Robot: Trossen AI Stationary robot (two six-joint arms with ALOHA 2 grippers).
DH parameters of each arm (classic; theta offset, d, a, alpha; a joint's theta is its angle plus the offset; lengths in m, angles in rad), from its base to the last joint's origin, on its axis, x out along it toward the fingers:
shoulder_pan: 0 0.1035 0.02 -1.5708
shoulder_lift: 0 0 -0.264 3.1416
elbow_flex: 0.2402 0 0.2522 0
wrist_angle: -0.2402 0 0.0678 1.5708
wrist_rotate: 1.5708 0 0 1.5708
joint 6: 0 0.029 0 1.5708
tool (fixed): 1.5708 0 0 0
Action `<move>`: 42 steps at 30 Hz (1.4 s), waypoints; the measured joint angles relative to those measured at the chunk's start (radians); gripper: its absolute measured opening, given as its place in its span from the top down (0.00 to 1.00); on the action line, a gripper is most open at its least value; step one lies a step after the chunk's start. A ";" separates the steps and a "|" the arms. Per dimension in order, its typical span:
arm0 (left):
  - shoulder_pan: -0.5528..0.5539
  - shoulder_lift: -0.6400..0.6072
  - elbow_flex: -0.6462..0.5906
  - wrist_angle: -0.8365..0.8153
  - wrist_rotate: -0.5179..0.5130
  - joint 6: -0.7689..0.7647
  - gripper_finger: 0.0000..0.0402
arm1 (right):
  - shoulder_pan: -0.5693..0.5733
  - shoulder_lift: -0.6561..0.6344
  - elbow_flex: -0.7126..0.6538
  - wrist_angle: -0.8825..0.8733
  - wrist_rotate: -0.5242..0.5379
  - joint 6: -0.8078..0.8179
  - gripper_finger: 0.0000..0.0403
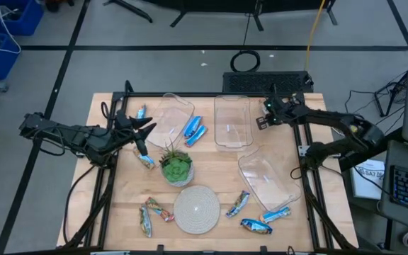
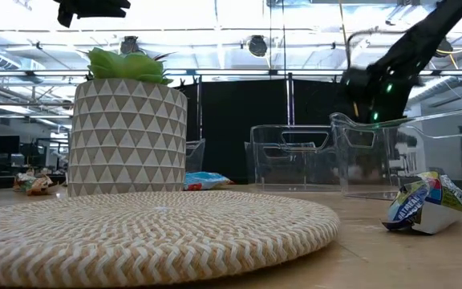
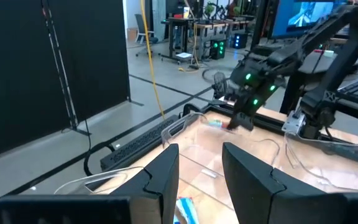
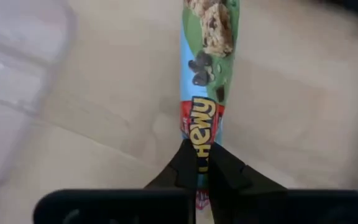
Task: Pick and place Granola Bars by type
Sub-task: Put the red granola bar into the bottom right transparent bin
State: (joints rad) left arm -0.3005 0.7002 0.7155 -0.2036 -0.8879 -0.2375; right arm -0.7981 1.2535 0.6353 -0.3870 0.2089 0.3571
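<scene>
Your right gripper (image 4: 197,163) has its 2 dark fingers pinched on the end of a multicoloured granola bar (image 4: 207,56), a glossy wrapper with green, red and printed chocolate chips. In the high view that gripper (image 1: 263,122) sits at the far right of the table, just beside the middle clear bin (image 1: 232,120).

Your left gripper (image 3: 199,168) hovers with its fingers parted a moderate way and nothing between them; from above it (image 1: 146,127) sits near the far-left clear bin (image 1: 174,112).

Look at the rest: 2 bright blue bars (image 1: 194,131) lie beside that bin, 1 blue-silver bar (image 1: 142,112) lies at its left, and another (image 1: 146,161) lies next to the potted plant (image 1: 176,167). 2 multicoloured bars (image 1: 152,213) rest at the near left, by the round woven mat (image 1: 197,208). 3 more shiny bars (image 1: 256,214) lie near the third, tilted bin (image 1: 268,177). The table (image 1: 211,161) is pale wood. In the low view, the plant pot (image 2: 127,136) shows a white triangle pattern.
</scene>
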 joint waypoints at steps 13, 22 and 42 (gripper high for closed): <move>0.000 0.000 0.000 -0.029 0.162 -0.208 0.68 | 0.453 -0.590 0.376 -0.762 -0.148 0.312 0.99; -0.023 0.028 0.000 -0.188 0.447 -0.246 0.68 | 0.968 -0.427 0.403 -0.679 -0.106 0.549 0.99; -0.307 0.393 0.000 -0.345 0.844 -0.529 0.68 | 1.664 -0.088 0.353 -0.736 0.048 1.073 1.00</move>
State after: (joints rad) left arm -0.6077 1.0930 0.7159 -0.5487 -0.0436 -0.7660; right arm 0.8656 1.1656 0.9884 -1.1228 0.2573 1.4297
